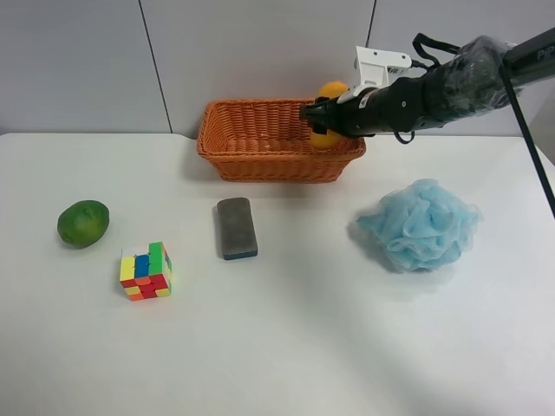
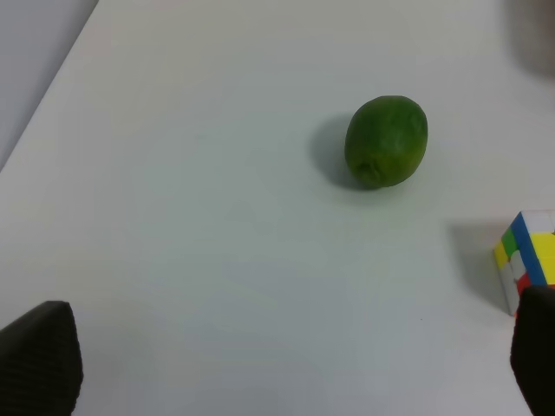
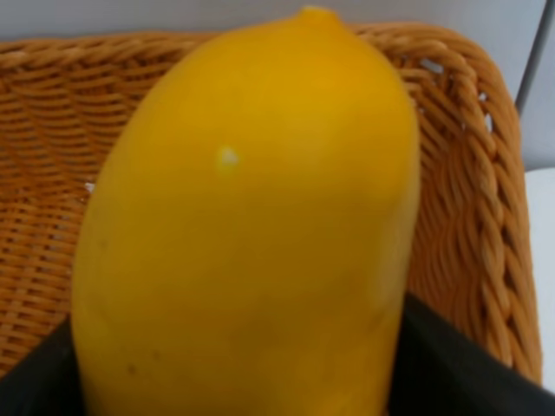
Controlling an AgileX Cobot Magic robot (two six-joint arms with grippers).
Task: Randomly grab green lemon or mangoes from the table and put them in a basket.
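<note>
Nearest the lens in the high view, a multicoloured cube (image 1: 146,271) sits on the white table (image 1: 286,355), at 4 o'clock from the lemon (image 1: 83,223). That green fruit is the leftmost object and lies untouched near the table's 9 o'clock edge. The left gripper (image 2: 286,364), seen only from its own wrist camera, hangs above the table with its fingers (image 2: 39,355) spread wide apart, the lemon and a corner of the cube lying ahead of it. At 2 o'clock from the cube a grey block (image 1: 236,227) lies flat, its long side running toward 12 o'clock. Beyond it, at the table's 12 o'clock by the grey wall (image 1: 260,52), stands the wicker basket (image 1: 260,143). Over the basket's 3 o'clock end the right gripper (image 1: 317,116), on a black arm (image 1: 434,91) extending in from 3 o'clock, is clamped on the mango (image 1: 332,89). The fruit is held upright, its tip above the gripper and its lower end below the rim line. The right wrist view is filled by the yellow fruit, with dark pads (image 3: 451,368) on either flank and basket weave behind. Whether the mango touches the basket floor cannot be told. At 3 o'clock from the block, a pale blue mesh puff (image 1: 421,224) rests on the table, apart from everything else.
</note>
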